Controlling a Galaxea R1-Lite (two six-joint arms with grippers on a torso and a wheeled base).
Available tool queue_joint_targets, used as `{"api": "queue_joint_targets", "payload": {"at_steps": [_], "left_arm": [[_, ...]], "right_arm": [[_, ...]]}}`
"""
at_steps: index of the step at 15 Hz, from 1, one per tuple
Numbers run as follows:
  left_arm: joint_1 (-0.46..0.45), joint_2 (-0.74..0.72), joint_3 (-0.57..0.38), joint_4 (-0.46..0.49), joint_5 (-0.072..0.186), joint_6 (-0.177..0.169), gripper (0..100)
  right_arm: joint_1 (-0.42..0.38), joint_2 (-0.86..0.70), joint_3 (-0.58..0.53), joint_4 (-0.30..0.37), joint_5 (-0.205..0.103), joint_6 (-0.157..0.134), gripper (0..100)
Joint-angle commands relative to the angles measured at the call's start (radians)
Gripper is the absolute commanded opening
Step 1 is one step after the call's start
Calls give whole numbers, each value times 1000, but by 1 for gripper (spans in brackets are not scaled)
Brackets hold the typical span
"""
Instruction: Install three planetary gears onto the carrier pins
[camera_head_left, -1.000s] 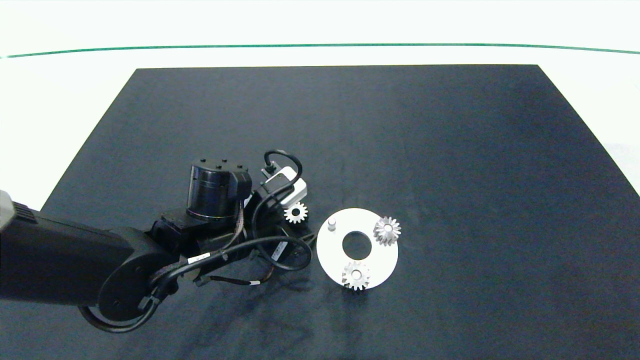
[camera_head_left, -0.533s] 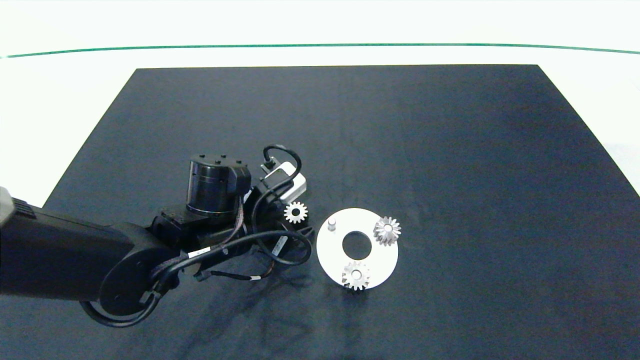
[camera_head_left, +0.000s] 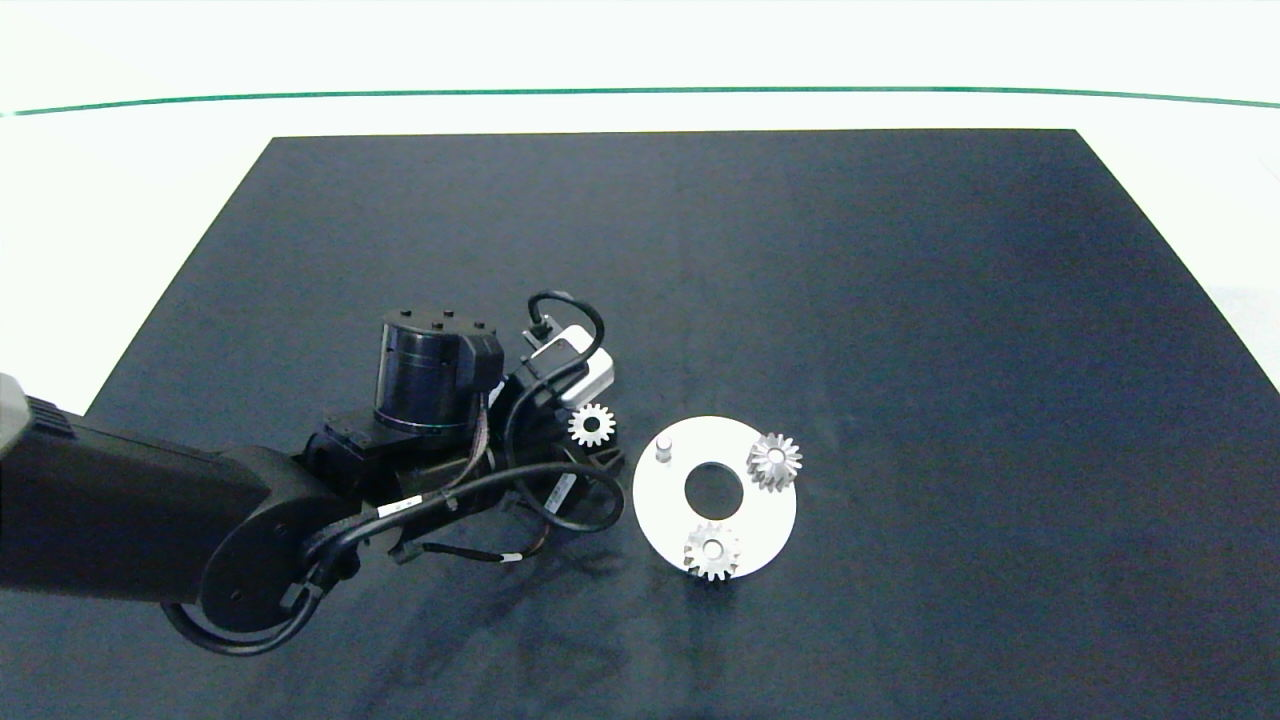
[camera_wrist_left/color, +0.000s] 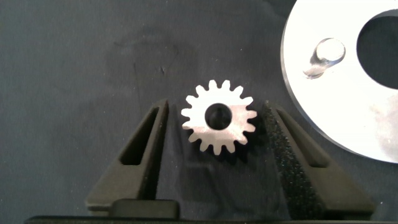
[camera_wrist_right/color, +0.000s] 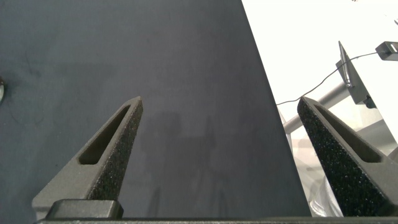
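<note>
One loose planetary gear (camera_head_left: 591, 425) (camera_wrist_left/color: 219, 118) lies flat on the black mat just left of the white disc (camera_head_left: 770, 510) (camera_wrist_left/color: 336, 106). My left gripper (camera_wrist_left/color: 215, 104) is open and straddles this gear, one finger on each side, the foam-padded finger close to its teeth. Two more gears (camera_head_left: 774, 461) (camera_head_left: 711, 549) sit on carrier pins at the disc's right and near rim. The third carrier pin (camera_head_left: 663, 447) (camera_wrist_left/color: 328, 53) stands bare at the disc's left rim. My right gripper (camera_wrist_right/color: 220, 99) is open and holds nothing; it is outside the head view.
The black mat (camera_head_left: 900, 300) covers most of the white table. The left arm (camera_head_left: 150, 530) and its cables fill the near left. In the right wrist view the mat's edge (camera_wrist_right/color: 261, 112) and a metal stand (camera_wrist_right/color: 348, 81) beyond it show.
The left wrist has shifted slightly, and the loose gear still shows whole in the head view. The gear and the disc have not moved.
</note>
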Motion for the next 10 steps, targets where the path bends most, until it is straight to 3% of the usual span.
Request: {"api": "queue_joint_targets", "payload": {"at_steps": [1, 10], "left_arm": [[1, 2, 4, -3, 1, 3, 54], [1, 25, -3, -5, -2, 3, 36]], "right_arm": [[1, 1, 0, 1, -4, -1, 100], [2, 3, 1, 3, -2, -1, 100]]}}
